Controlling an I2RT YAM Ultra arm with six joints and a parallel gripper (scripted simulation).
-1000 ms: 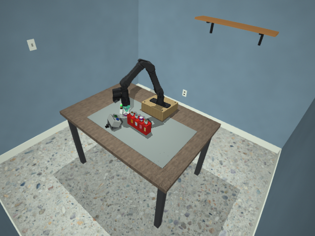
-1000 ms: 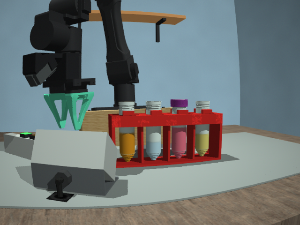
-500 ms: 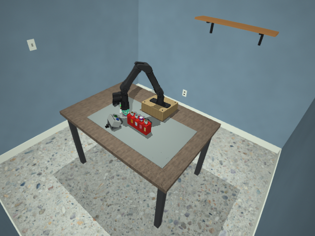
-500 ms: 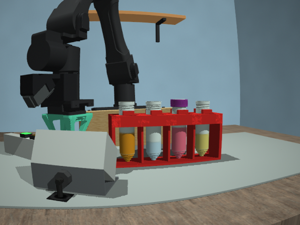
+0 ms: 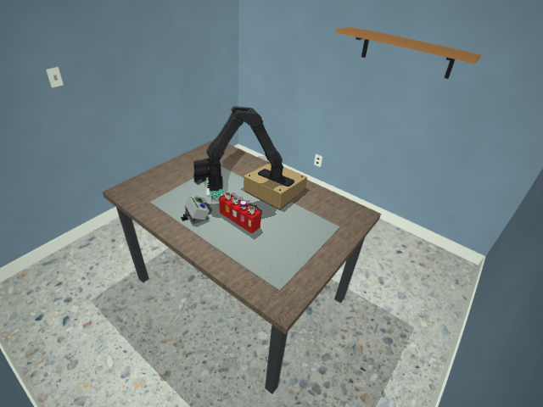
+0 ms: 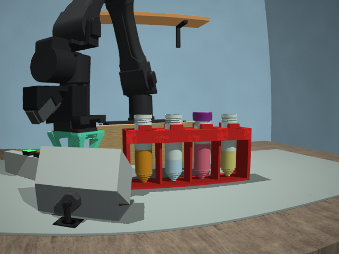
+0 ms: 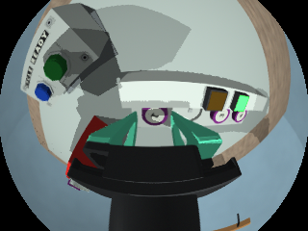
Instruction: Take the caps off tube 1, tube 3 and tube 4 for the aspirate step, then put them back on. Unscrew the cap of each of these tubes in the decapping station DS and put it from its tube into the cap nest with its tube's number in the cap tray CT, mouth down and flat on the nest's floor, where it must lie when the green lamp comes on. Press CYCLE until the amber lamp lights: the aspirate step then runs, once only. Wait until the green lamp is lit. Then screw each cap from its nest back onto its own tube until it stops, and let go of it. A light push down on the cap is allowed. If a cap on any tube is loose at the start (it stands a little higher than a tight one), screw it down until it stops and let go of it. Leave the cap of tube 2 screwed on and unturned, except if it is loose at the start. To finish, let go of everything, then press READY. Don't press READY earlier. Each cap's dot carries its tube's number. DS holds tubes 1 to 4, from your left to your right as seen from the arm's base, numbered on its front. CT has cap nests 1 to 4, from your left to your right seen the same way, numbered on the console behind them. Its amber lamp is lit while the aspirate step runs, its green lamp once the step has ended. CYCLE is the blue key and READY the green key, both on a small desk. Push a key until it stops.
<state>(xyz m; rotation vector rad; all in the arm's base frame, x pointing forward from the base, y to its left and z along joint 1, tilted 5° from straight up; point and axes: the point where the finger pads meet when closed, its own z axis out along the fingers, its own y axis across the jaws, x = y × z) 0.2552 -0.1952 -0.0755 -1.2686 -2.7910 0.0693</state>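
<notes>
The tool [image 7: 156, 123] stands half open and holds nothing, its teal fingers straddling a purple-rimmed cap [image 7: 154, 115] that lies directly beneath it in the cap tray [image 7: 161, 94] on the tabletop [image 5: 350, 210]. The cap sits mouth down with its pale top turned up toward the wrist; it is squat and round, so its one real axis is the thread axis, which appears to stand upright in line with the tool's approach. The step in hand looks like picking this cap up for re-capping: lower straight until the pads are level with the cap's wall, keep it centred between the jaws, then close evenly so it lifts flat and not cocked. Its number is too small to read, so check it before choosing a tube. Just ahead and to the tool's right lie more caps [image 7: 221, 115], with the dark amber lamp [image 7: 215, 98] and the lit green lamp [image 7: 241, 100] behind them. Farther off to its left is the key desk [image 7: 80, 26] with READY [image 7: 56, 64] and CYCLE [image 7: 42, 91]. Beyond, the red station [image 6: 188, 134] holds three open tubes and one with a purple cap [image 6: 202, 116]
</notes>
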